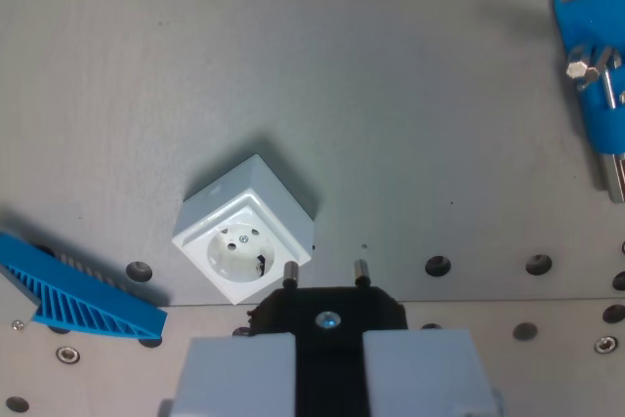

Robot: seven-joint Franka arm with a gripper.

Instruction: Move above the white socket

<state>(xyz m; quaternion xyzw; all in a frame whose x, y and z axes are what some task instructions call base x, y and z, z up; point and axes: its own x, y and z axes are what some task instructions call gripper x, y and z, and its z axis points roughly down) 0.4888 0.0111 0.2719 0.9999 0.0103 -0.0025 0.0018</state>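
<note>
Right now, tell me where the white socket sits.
In the wrist view the white socket sits on the grey table, left of centre, just above the black plug held in the gripper, with the blue ribbed part to its left.

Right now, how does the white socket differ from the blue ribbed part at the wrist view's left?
The white socket is a white cube-like box with a round recessed face; the blue ribbed part is a blue, flat, slatted wedge. The socket shows whole, turned diagonally; the ribbed part is cut off by the left edge. The socket lies closer to the tool. Both rest on the grey table.
</note>
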